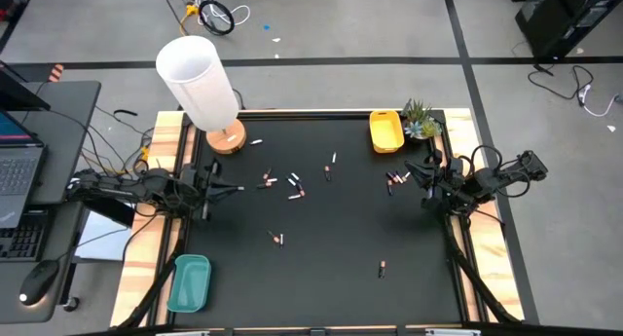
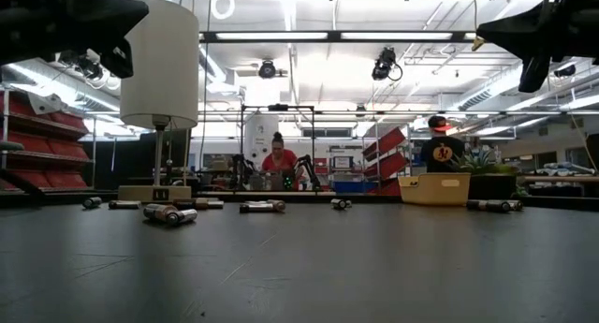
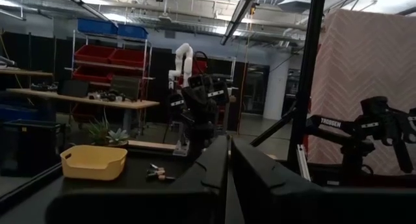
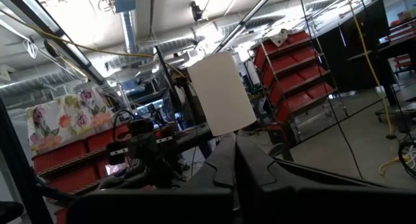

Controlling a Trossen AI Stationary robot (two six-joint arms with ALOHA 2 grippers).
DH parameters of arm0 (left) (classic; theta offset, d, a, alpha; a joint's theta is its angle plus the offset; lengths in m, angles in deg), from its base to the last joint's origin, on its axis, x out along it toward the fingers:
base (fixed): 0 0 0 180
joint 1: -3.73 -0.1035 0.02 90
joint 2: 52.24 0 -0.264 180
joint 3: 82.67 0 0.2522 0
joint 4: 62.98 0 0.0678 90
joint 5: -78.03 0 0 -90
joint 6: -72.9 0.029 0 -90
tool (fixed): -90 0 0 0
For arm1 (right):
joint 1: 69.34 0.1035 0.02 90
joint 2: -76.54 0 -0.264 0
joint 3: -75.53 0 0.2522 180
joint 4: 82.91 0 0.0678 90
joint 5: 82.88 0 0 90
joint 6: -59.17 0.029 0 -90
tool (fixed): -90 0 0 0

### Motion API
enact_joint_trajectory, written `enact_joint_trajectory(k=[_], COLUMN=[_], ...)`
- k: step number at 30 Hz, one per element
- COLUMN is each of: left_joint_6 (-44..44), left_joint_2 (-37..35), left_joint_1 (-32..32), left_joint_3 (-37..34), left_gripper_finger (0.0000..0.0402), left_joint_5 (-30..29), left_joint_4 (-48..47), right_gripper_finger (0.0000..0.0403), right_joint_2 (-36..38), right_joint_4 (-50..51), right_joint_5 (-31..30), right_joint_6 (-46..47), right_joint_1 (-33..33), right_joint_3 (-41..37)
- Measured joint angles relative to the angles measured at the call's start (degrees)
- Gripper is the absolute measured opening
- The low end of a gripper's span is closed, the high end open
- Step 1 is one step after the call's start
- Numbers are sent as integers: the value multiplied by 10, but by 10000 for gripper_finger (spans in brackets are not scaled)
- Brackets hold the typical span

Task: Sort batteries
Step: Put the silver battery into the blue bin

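The left gripper hangs above the mat's left edge, at nine o'clock from the mat's centre, its fingers pressed together with nothing between them. The right gripper sits at the two o'clock side, also closed and empty, its fingers meeting in a thin seam.

The batteries lie loose on the black mat. One cluster is just ahead of the left gripper, toward the centre; a pair lies at twelve o'clock; a small group rests just beside the right gripper; one lies near eight o'clock and another toward five o'clock. In the low view several lie flat in a row along the far part of the mat.

A yellow tray stands at one o'clock beside a small plant. A teal tray sits at seven o'clock. A white lamp stands at eleven o'clock.
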Motion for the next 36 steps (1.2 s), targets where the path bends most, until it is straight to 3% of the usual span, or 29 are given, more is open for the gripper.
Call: enact_joint_trajectory(k=[10,19,26,31,36], left_joint_6=[6,53,71,101,86], left_joint_2=[0,0,0,0,0], left_joint_1=[0,0,0,0,0], left_joint_3=[0,0,0,0,0], left_gripper_finger=[34,34,34,34,34], left_joint_5=[-7,-113,-135,-228,-220], left_joint_4=[9,1,7,10,22], right_gripper_finger=[1,1,1,1,1], right_joint_2=[0,0,0,0,0], right_joint_4=[0,-37,-46,-15,25], right_joint_5=[0,0,12,29,33], right_joint_6=[0,-14,-15,-19,-32], right_joint_1=[0,-1,-2,-2,-2], right_joint_3=[0,0,0,0,0])
